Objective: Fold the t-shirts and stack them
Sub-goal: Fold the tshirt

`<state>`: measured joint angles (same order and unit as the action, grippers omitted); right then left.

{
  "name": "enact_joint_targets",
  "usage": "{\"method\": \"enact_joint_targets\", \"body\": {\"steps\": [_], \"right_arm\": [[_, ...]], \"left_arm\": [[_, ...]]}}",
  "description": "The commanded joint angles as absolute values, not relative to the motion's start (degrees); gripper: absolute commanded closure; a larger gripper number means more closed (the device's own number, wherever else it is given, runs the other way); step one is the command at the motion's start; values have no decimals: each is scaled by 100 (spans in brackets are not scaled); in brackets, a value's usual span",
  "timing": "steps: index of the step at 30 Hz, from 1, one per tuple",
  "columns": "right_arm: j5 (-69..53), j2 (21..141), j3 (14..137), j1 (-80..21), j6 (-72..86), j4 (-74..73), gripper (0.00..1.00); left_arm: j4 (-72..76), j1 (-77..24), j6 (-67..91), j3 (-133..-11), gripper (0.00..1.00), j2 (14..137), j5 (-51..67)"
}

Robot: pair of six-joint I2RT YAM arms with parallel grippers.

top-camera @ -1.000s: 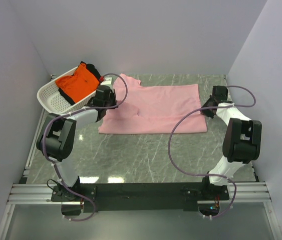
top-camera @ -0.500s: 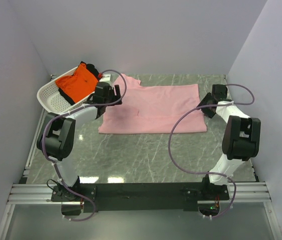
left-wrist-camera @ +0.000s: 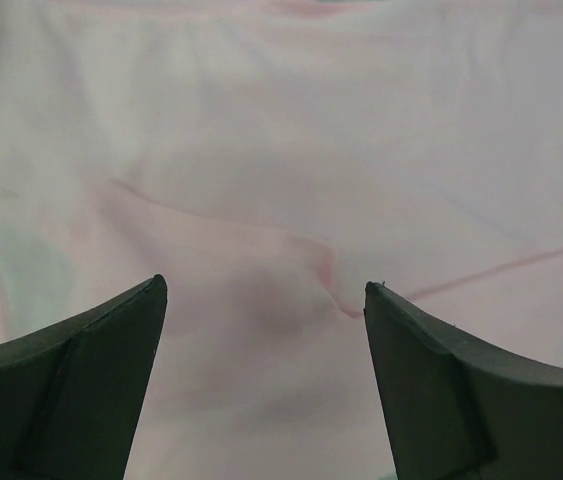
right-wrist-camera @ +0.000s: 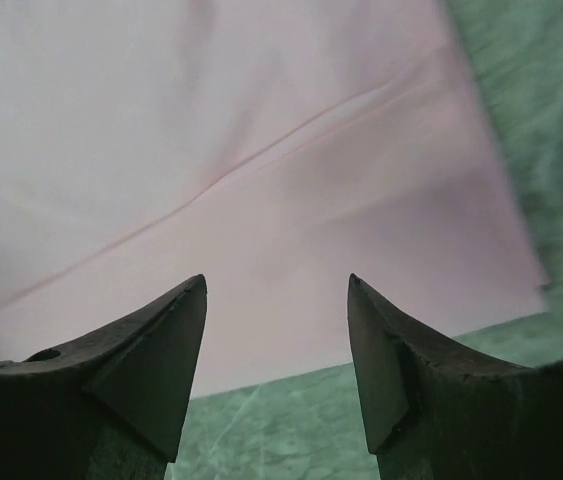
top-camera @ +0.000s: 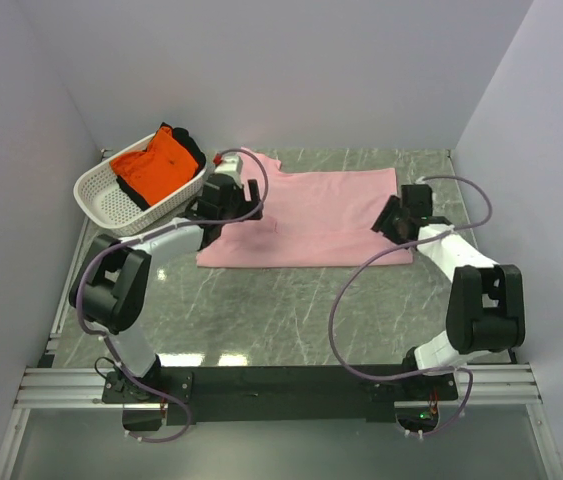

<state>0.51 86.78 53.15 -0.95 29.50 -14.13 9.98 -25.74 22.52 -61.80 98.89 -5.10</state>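
A light pink t-shirt [top-camera: 311,205] lies spread flat across the back of the table, its lower part folded up along a straight crease. My left gripper [top-camera: 243,208] hovers over its left side, open, with only pink cloth [left-wrist-camera: 281,150] and a small wrinkle between its fingertips [left-wrist-camera: 151,300]. Over the shirt's right end my right gripper [top-camera: 387,222] is open and holds nothing. In its wrist view the pink shirt [right-wrist-camera: 211,120] ends at a hem just beyond the gripper [right-wrist-camera: 276,282]. A bright orange t-shirt [top-camera: 156,165] sits bunched in the basket.
The white perforated basket [top-camera: 96,200] stands at the back left, close to my left arm, with a dark cloth [top-camera: 187,142] behind the orange shirt. Green marble tabletop [top-camera: 291,310] shows in front of the pink shirt. Walls close in on three sides.
Both grippers have opened and let go of the pink shirt's edges. Each has moved inward over the shirt, the left one rightward and the right one leftward.
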Motion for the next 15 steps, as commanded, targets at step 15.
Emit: {"method": "enact_joint_targets", "body": {"steps": [15], "right_arm": [[492,9439,5203,-1758,2936,-1327,35]], "left_arm": [[1239,-3155,3198,-5169,14,10432,-203]]}}
